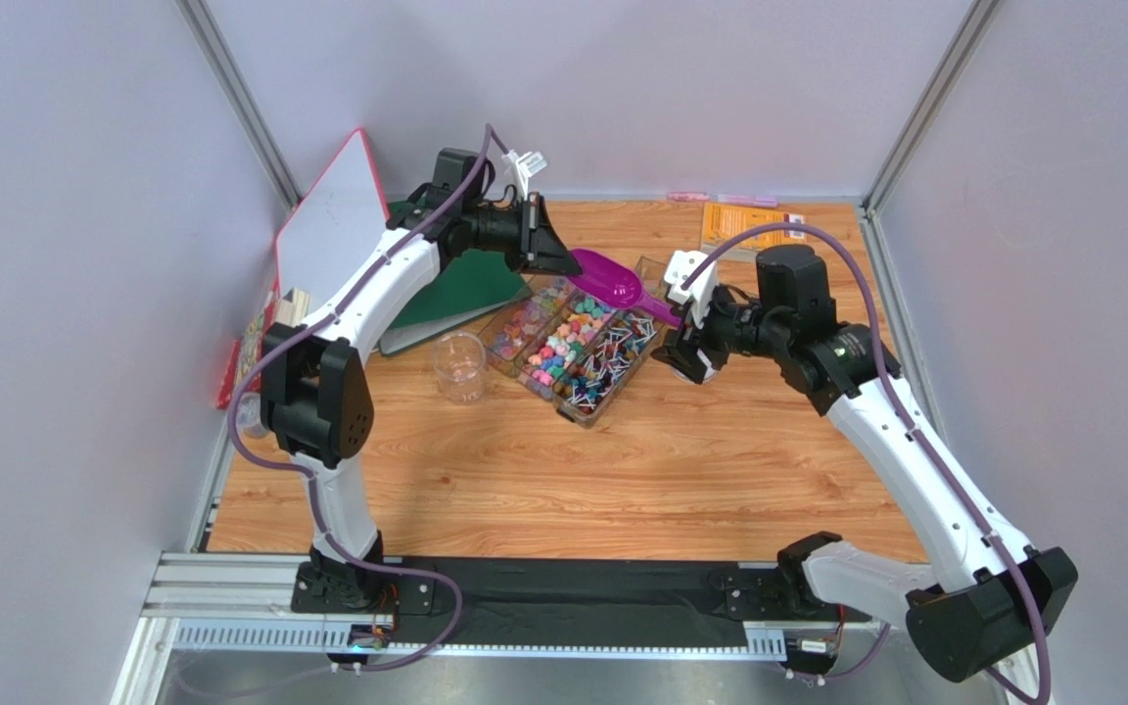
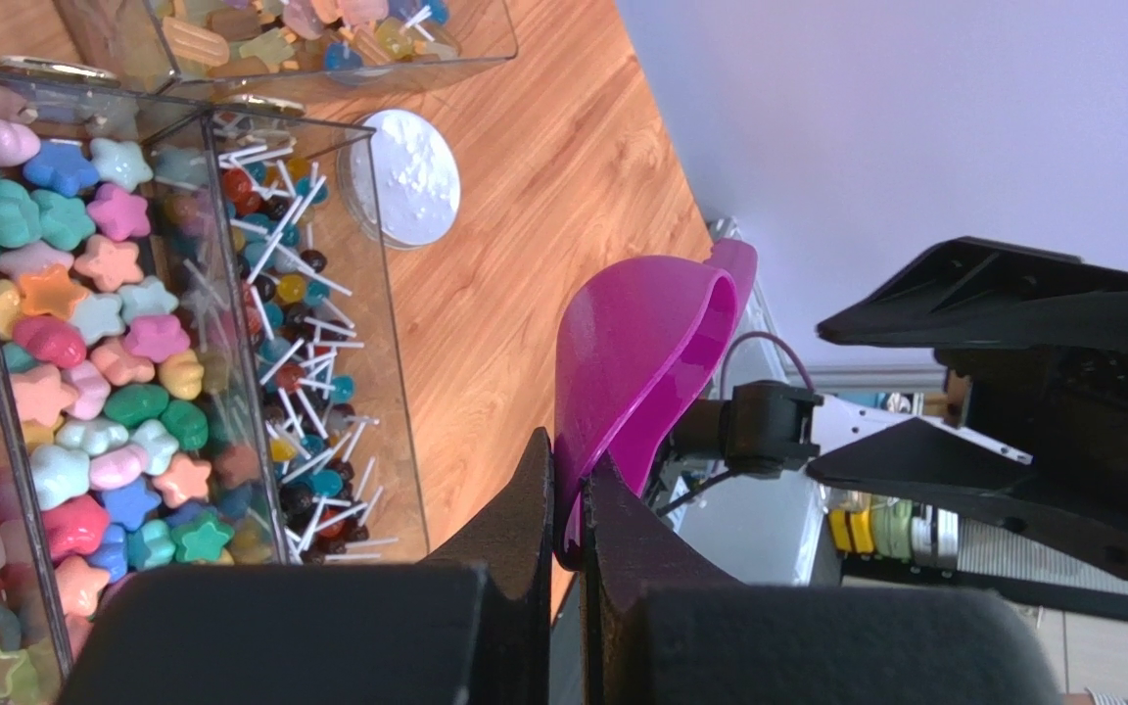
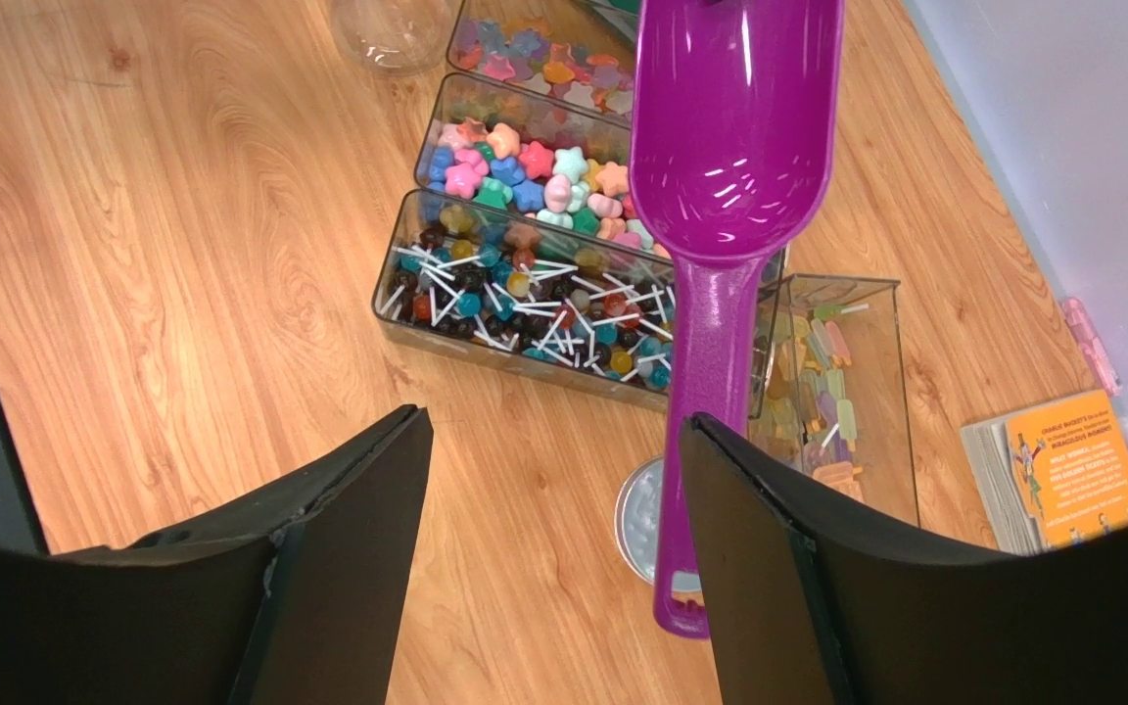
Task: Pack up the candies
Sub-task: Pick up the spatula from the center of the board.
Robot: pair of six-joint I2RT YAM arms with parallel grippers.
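Note:
The candies fill clear trays mid-table: star-shaped sweets (image 3: 526, 162) (image 2: 85, 367), lollipops on white sticks (image 3: 526, 301) (image 2: 298, 367), and small ice-lolly shapes (image 3: 828, 397) in a separate tray. My left gripper (image 1: 548, 253) (image 2: 570, 478) is shut on the bowl rim of the purple scoop (image 1: 607, 279) (image 2: 644, 367), which hangs empty above the trays. My right gripper (image 1: 680, 345) (image 3: 552, 426) is open. The scoop's handle (image 3: 703, 441) runs just inside its right finger; contact cannot be told.
A clear cup (image 1: 458, 367) stands left of the trays. A round lid (image 3: 644, 522) (image 2: 405, 176) lies on the wood under the scoop's handle. An orange booklet (image 1: 750, 225) lies at the back right, a green folder (image 1: 452, 294) and a red-edged board (image 1: 327, 221) at the back left.

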